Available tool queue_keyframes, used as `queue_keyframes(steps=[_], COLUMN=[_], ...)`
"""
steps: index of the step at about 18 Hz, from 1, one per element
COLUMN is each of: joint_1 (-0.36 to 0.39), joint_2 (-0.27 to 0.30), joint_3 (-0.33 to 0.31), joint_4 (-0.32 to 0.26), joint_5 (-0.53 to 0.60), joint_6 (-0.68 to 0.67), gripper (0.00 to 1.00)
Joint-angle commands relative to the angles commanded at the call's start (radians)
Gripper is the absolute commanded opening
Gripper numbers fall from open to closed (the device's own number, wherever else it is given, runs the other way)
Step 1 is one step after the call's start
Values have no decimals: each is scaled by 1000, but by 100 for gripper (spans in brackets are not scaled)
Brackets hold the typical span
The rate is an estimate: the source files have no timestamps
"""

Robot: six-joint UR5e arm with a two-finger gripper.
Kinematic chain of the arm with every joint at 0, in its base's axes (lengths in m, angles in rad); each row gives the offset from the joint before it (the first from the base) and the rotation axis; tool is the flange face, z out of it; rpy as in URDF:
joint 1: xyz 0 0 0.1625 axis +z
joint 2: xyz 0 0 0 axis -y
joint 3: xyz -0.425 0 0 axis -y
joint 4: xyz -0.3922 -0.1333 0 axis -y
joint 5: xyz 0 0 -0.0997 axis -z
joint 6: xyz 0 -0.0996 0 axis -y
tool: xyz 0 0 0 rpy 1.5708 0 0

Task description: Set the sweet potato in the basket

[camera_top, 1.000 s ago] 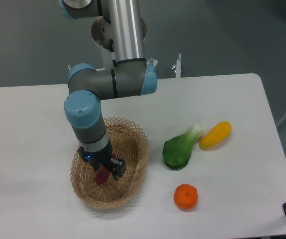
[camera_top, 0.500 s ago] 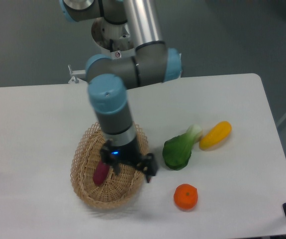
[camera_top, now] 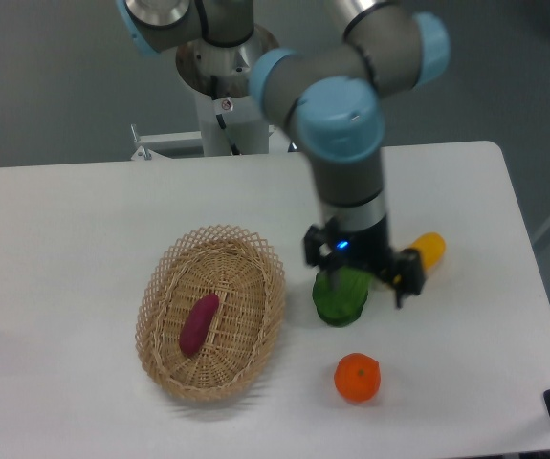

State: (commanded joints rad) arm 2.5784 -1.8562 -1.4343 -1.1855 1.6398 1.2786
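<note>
The magenta-purple sweet potato [camera_top: 199, 323] lies inside the tan wicker basket [camera_top: 255, 256] at the left of the table, free of the gripper. My gripper [camera_top: 361, 276] is open and empty. It hangs well to the right of the basket, above the green leafy vegetable [camera_top: 341, 297], with its fingers [camera_top: 409, 271] spread apart.
A yellow squash [camera_top: 429, 250] lies right of the gripper, partly hidden by it. A round orange fruit [camera_top: 357, 377] sits near the table's front edge. The arm's base column [camera_top: 219, 67] stands at the back.
The gripper let go of the sweet potato in the basket, rose, and swung right across the table to above the green vegetable.
</note>
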Motion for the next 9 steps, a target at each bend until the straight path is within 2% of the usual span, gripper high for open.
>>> queue_keyframes(steps=[2,9], joint_1=[35,71], joint_2=[15,18], joint_3=[0,0], joint_4=[-22,-22], joint_5=[-3,-23], joint_6=[89,99], gripper=[100,100])
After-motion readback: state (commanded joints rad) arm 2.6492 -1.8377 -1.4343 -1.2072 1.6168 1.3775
